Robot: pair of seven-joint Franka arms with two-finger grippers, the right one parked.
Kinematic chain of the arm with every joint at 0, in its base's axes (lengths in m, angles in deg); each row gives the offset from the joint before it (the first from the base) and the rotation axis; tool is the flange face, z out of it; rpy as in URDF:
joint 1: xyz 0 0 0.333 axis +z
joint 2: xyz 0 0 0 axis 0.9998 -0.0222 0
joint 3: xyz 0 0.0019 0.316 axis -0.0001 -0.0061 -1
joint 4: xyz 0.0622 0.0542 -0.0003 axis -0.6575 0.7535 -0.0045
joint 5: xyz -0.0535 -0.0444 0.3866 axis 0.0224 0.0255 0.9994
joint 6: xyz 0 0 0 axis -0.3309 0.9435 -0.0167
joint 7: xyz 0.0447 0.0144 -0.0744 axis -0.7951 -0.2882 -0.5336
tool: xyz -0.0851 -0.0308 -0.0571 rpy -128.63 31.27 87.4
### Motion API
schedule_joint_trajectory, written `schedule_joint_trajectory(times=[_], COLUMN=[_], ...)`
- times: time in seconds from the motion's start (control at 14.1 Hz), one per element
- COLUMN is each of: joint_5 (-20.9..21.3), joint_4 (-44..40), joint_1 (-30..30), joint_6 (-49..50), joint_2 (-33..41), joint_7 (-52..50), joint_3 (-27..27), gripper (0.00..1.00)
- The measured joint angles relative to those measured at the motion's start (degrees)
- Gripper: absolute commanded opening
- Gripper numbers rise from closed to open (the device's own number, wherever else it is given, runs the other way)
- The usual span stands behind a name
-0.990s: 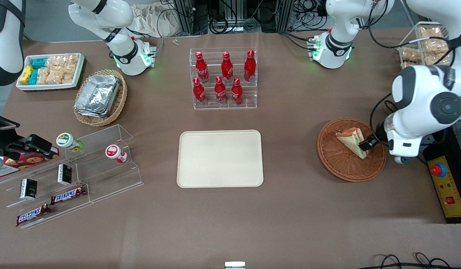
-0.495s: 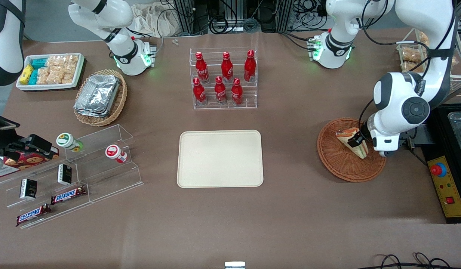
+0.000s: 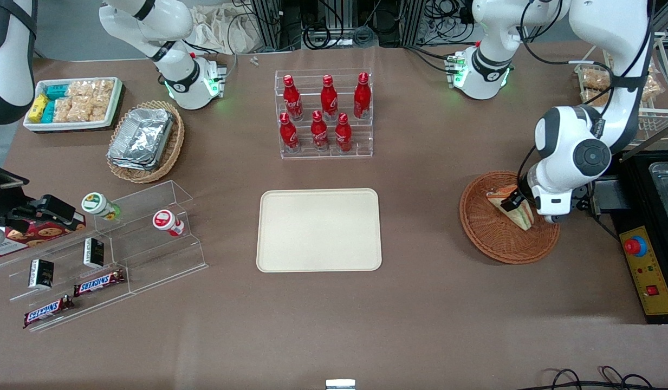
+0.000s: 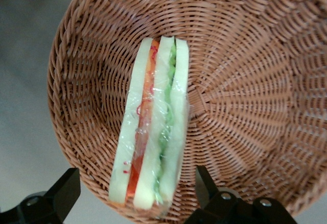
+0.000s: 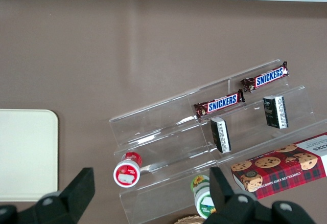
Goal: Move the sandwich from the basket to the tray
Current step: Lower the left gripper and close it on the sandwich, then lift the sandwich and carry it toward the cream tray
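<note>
We see the small triangular sandwich (image 3: 510, 212) of pale white bread, with orange-red and green filling under clear wrap, lying inside the round reddish-brown wicker basket (image 3: 491, 238) at the working arm's end of the table. From the wrist camera the sandwich (image 4: 153, 132) rests on edge against the woven floor of the basket (image 4: 245, 86), showing 3 bread layers with the 2 filling bands between them.

The left arm's black two-finger gripper (image 3: 520, 203) hangs low over the basket, right at the sandwich. In the wrist view the gripper (image 4: 135, 196) stands wide: its 2 fingers (image 4: 64, 191) straddle the wedge, 1 on each flank, with a gap between each finger and the bread, so nothing is held.

The large flat cream-beige rectangular plastic tray (image 3: 319, 230) with rounded corners sits at the middle of the table, well apart from the basket, toward the parked arm. Farther from the front camera than the tray stands a clear acrylic rack of 6 red bottles (image 3: 323, 116). Toward the parked arm's end we see a lighter tan oval wicker basket of silver foil trays (image 3: 144, 141), a white bin of snack packets (image 3: 73, 103), and a clear stepped display (image 3: 111, 254) carrying 2 Snickers bars (image 3: 98, 281).
</note>
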Motion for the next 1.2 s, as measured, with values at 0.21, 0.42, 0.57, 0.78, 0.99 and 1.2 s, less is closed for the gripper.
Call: schedule_joint_trajectory(times=[0.21,0.42,0.57,0.78,0.99,1.2], joint_5=[0.0,0.0,0.0,0.0,0.05,0.86], joint_4=[0.64,0.66,0.65,0.1,-6.28,-19.65], joint_1=[0.14,0.14,0.13,0.01,-0.14,-0.21], joint_6=[-1.79,-2.36,-2.7,-2.73,6.83,22.97], joint_2=[-1.13,-2.2,-2.34,-2.26,-1.4,-0.3], joint_7=[-0.01,-0.02,-0.21,-1.36,-1.92,0.22], joint_3=[-0.14,-0.14,-0.14,0.08,0.61,1.23], gripper=[0.37,0.0,0.0,0.0,0.0,0.0])
